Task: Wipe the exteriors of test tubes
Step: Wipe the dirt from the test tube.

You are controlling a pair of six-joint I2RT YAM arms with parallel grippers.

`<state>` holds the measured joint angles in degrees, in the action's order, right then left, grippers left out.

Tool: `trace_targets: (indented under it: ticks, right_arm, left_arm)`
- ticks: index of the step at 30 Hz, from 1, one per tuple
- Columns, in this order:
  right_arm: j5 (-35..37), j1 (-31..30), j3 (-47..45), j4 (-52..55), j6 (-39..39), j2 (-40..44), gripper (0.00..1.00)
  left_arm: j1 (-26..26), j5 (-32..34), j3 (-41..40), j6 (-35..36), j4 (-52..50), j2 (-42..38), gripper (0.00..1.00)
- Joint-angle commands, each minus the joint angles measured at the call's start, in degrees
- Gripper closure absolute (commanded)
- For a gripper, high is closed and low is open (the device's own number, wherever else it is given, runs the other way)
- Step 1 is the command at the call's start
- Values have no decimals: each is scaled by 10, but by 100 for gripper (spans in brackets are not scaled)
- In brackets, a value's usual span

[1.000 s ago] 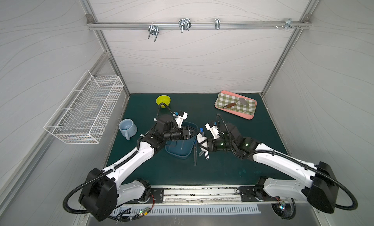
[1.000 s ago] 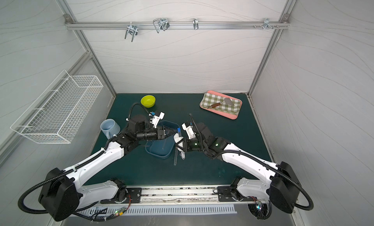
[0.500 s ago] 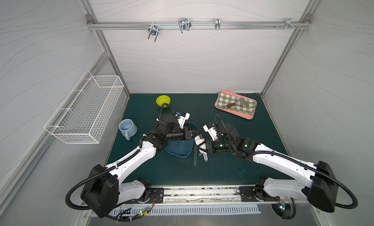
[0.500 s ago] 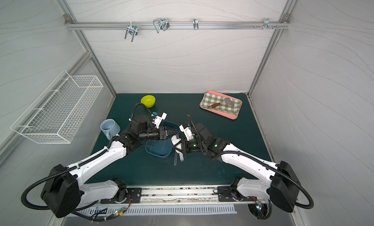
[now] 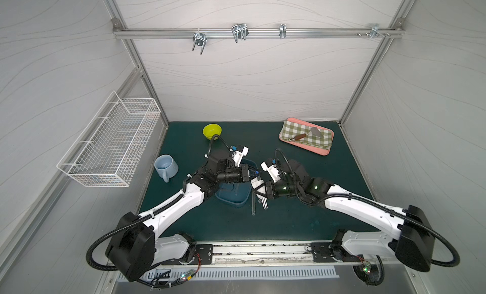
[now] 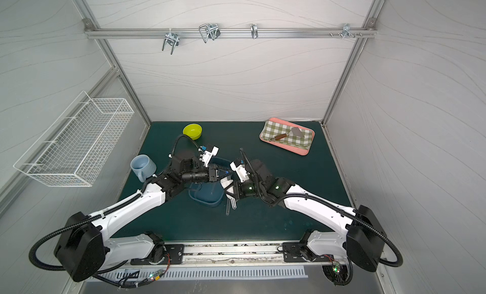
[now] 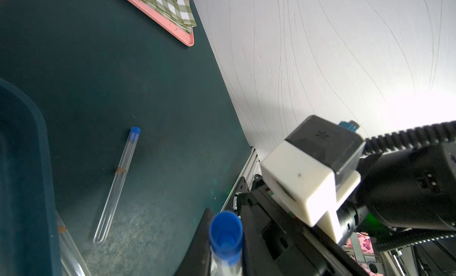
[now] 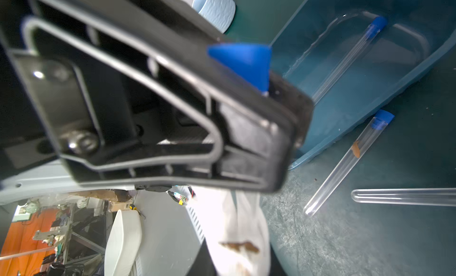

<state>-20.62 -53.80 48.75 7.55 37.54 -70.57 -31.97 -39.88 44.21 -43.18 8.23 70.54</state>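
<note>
The dark green matted tabletop (image 5: pixel 289 221) carried a round yellow-green bowl (image 5: pixel 212 131) near its far edge, a pale blue ribbed mug (image 5: pixel 165 167) towards the left side, and a pink rectangular tray (image 7: pixel 183 39) in the far right corner. Near the middle sat a deep blue plastic tub (image 5: pixel 236 200). Just beside it two clear, blue-capped test tubes (image 8: pixel 345 168) lay flat on the mat, one showing an orange mark.

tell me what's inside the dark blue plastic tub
One clear blue-capped test tube lies inside the dark blue plastic tub, in what looks like shallow water. The black left claw, shut on a second test tube, covers the tub's other end, so that part cannot be seen.
</note>
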Motion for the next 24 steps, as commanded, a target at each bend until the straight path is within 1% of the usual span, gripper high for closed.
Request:
trace_targets:
  ticks: [1,5,11,15,19,24]
  right_arm:
    - [-12,-6,14,-15,-1,0,83]
    - [-10,-6,9,-17,2,2,83]
    - [14,1,10,-30,6,7,81]
    - [-12,29,45,-40,-8,-17,78]
    - [-34,46,77,-36,-25,-44,78]
    - [-47,44,65,-37,-21,-41,79]
  left_arm:
    - [-2,11,16,9,23,1,88]
    - [-1,18,13,8,26,-1,95]
    - [-1,16,11,6,24,-2,97]
    - [-2,15,8,2,25,-5,98]
    - [-2,15,9,-1,25,-8,98]
    - [-1,23,8,0,18,-12,98]
